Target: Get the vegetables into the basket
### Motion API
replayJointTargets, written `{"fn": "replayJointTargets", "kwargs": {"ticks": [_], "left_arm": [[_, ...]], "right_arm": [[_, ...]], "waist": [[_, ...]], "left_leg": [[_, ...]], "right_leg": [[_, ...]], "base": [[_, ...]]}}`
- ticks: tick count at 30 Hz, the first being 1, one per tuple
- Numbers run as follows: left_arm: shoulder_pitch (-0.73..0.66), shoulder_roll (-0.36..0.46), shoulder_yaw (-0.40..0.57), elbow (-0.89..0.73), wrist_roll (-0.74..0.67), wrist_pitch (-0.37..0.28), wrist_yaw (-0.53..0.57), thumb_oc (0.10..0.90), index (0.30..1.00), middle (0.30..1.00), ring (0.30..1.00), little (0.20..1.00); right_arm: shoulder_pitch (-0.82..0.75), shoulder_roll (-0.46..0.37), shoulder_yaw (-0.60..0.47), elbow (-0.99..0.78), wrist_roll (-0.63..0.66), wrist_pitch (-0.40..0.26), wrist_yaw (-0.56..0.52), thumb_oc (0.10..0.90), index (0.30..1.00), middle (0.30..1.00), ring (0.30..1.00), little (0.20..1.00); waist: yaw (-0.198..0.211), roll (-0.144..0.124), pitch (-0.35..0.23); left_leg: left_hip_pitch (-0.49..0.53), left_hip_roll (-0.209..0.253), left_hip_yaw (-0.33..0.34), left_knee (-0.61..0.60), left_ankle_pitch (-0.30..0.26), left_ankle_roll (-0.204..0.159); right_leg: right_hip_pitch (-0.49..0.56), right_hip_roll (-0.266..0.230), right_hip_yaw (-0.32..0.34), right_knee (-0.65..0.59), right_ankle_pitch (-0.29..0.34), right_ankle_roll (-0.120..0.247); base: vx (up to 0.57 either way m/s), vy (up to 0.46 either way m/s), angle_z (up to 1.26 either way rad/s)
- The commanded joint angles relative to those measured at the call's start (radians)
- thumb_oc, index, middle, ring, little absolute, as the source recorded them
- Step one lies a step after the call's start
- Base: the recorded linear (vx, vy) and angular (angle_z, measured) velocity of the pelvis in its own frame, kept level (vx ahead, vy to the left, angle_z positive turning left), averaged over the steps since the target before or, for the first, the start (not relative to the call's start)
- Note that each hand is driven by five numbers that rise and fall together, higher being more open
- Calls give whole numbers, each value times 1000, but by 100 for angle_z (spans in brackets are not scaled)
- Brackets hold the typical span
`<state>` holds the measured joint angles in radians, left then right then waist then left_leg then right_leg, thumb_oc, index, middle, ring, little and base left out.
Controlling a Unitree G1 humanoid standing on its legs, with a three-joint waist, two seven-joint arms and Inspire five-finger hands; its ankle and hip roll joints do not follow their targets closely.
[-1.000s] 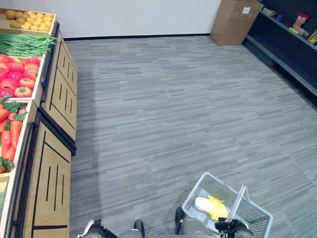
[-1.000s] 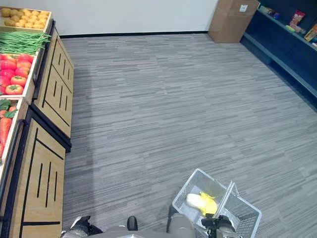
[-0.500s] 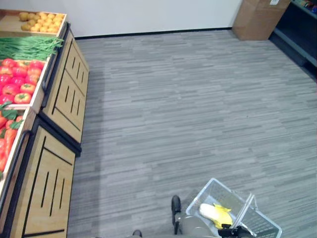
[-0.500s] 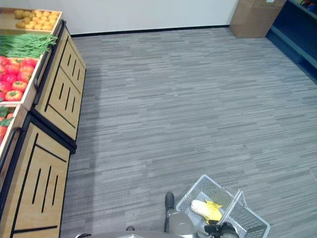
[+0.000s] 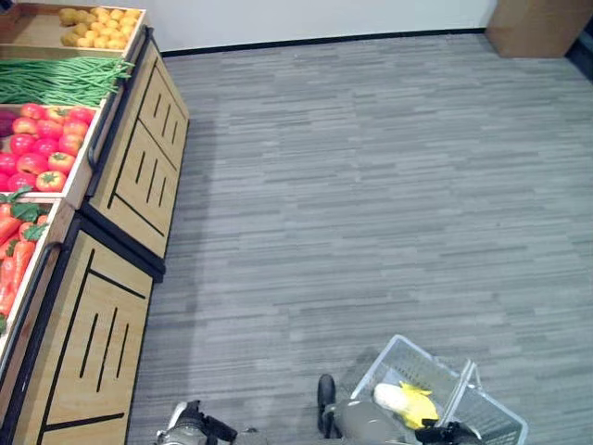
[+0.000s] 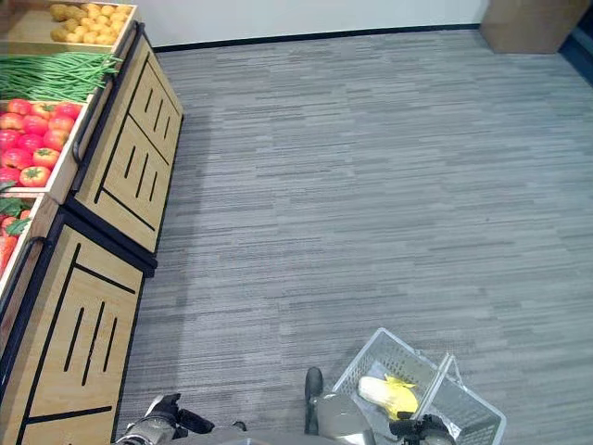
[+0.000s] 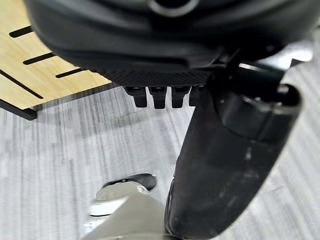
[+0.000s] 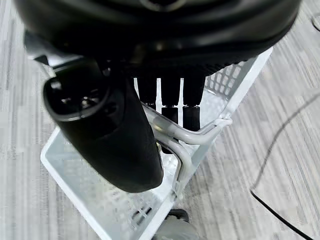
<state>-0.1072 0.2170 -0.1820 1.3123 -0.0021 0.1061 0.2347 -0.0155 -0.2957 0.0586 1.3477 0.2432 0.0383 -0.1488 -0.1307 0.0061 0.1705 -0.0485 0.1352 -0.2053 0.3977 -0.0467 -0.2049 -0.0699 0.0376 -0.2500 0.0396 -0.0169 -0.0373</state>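
We carry the light grey plastic basket (image 5: 435,394) at lower right of the left eye view. Right hand (image 8: 150,100) has fingers hooked under the basket handle (image 8: 185,135), thumb closed over it, i.e. gripping the handle. Basket already holds one item, a white and yellow vegetable (image 5: 406,400), lying approx. mid-basket.

Left hand (image 7: 165,95) shows at lower left of the eye views (image 5: 190,425). Its fingers are open and hold nothing; thumb stands alongside, w/ floor beyond.

Remaining produce sits in the wooden display stand (image 5: 102,315) along the left edge:
- yellow round veg (image 5: 97,17), upper left corner
- green beans (image 5: 60,81), below that
- tomatoes (image 5: 42,148), mid left
- carrots (image 5: 14,255), lower left

Stand and basket are well apart; grey floor (image 5: 371,185) lies between.

Step in hand, as we judge it: approach the stand w/ basket carried.

Procedure notes:
1. Keep the handle seated deep in the right-hand fingers; a tilted basket could spill the item inside.
2. Turn toward the stand so the bins come to frame centre before reaching.
3. Keep the left hand open for the reach; curled fingers cannot pick.
4. Nearest bin appears to be the carrots; take from there first.
5. Hold the basket just beside the stand, rim level, so the drop is short.
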Motion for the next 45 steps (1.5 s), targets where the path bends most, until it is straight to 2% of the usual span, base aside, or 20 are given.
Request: {"fn": "replayJointTargets", "kwargs": {"ticks": [1,2,4,6,8,10,13,14,16,19,24,26,30,34,36,37,40,41,44,45], "left_arm": [[15,22,-9,-25,-15,16,7,900,1000,1000,1000,1000],[16,23,-10,-25,-16,17,10,900,1000,1000,1000,1000],[21,26,-9,-19,-15,16,14,900,1000,1000,1000,1000],[27,28,0,-16,-24,17,24,900,1000,1000,1000,1000],[31,29,8,-13,-38,11,37,900,1000,1000,1000,1000],[46,26,18,-15,-38,11,43,900,1000,1000,1000,1000],[52,28,22,-16,-37,10,49,900,1000,1000,1000,1000],[78,33,41,-17,-41,10,61,900,1000,1000,1000,1000],[81,33,45,-16,-46,11,69,900,1000,1000,1000,1000],[73,43,42,-16,-51,4,74,900,1000,1000,1000,1000],[69,54,35,-26,-49,7,59,900,1000,1000,1000,1000],[70,54,35,-32,-48,9,54,900,1000,1000,1000,1000],[63,58,40,-37,-51,8,38,900,1000,1000,1000,1000],[55,61,37,-35,-51,10,31,900,1000,1000,1000,1000],[48,66,42,-30,-54,10,30,900,1000,1000,1000,1000],[46,66,43,-30,-53,11,32,900,1000,1000,1000,1000],[35,64,36,-18,-50,11,33,900,1000,1000,1000,1000],[35,63,36,-18,-49,11,33,900,1000,1000,1000,1000],[42,60,24,-15,-33,9,27,900,1000,1000,1000,1000],[40,54,23,-15,-28,8,24,900,1000,1000,1000,1000]], "right_arm": [[47,-34,9,15,-1,9,-11,400,300,300,300,300],[49,-37,7,19,-1,12,-15,400,300,300,300,300],[51,-37,6,26,-3,14,-20,400,300,300,300,300],[55,-38,12,23,-9,12,-25,400,300,300,300,300],[58,-34,15,21,-12,7,-33,400,300,300,300,300],[58,-29,22,24,-17,5,-33,400,300,300,300,300],[58,-26,25,23,-20,4,-35,400,300,300,300,300],[54,-16,35,30,-30,7,-27,400,300,300,300,300],[57,-8,40,28,-31,5,-28,400,300,300,300,300],[33,4,43,24,-35,3,-25,400,300,300,300,300],[2,12,46,1,-37,11,-21,400,300,300,300,300],[2,13,43,0,-34,13,-20,400,300,300,300,300],[-7,16,41,-8,-34,14,-17,400,300,300,300,300],[-11,18,45,-13,-30,15,-18,400,300,300,300,300],[-11,22,51,-16,-32,15,-19,400,300,300,300,300],[-12,23,54,-15,-33,16,-18,400,300,300,300,300],[-11,30,61,-12,-31,14,-21,400,300,300,300,300],[-11,29,62,-12,-31,14,-21,400,300,300,300,300],[1,28,65,-8,-21,11,-17,400,300,300,300,300],[5,30,65,-8,-21,11,-19,400,300,300,300,300]], "waist": [[13,-35,34],[47,-71,42],[66,-88,36],[98,-85,34],[124,-79,38],[151,-70,29],[160,-71,26],[188,-72,-1],[194,-78,-9],[213,-107,-29],[225,-123,-47],[223,-124,-48],[223,-123,-47],[218,-104,-33],[208,-102,-29],[202,-101,-26],[161,-96,-3],[159,-94,1],[124,-90,17],[130,-91,15]], "left_leg": [[100,-85,132,-90,212,117],[-27,-108,167,-120,116,152],[-89,-109,177,-174,99,151],[-193,-85,157,-285,176,137],[-214,-61,129,-388,261,118],[-251,-32,137,-469,301,97],[-253,-27,155,-472,311,90],[-235,-17,172,-457,315,102],[-234,-18,172,-449,320,105],[-252,-50,196,-386,279,138],[-213,-106,272,-391,216,179],[-203,-121,274,-390,202,187],[-147,-171,275,-400,147,221],[-94,-165,266,-420,129,231],[-40,-158,259,-447,109,223],[-28,-156,250,-448,105,221],[41,-158,205,-461,81,217],[48,-156,202,-463,79,216],[89,-163,159,-470,70,215],[92,-166,155,-471,69,214]], "right_leg": [[-74,-35,153,32,83,87],[-5,-52,191,4,64,97],[32,-59,214,-13,44,103],[84,-44,252,-29,22,105],[141,-29,299,-37,-13,104],[203,-13,365,-35,-55,109],[228,-15,387,-33,-72,110],[292,-22,443,-30,-114,115],[306,-34,450,-34,-121,119],[291,-96,463,9,-100,162],[227,-157,421,88,52,231],[223,-165,414,99,79,240],[171,-205,364,211,242,258],[121,-222,293,303,261,248],[65,-262,204,236,220,235],[56,-260,195,205,209,232],[-41,-210,213,40,163,226],[-33,-208,209,38,161,226],[-61,-159,284,33,149,223],[-42,-169,259,18,141,224]], "base": [[356,-111,4],[332,-75,1],[393,-27,10],[386,68,-23],[397,74,-63],[463,107,-87],[305,114,-81],[417,247,-90],[327,231,-86],[245,198,-90],[192,177,-49],[124,118,-25],[172,205,1],[108,158,3],[191,19,-11],[236,-24,-10],[248,-21,15],[219,-6,44],[130,36,56],[52,4,70]]}}
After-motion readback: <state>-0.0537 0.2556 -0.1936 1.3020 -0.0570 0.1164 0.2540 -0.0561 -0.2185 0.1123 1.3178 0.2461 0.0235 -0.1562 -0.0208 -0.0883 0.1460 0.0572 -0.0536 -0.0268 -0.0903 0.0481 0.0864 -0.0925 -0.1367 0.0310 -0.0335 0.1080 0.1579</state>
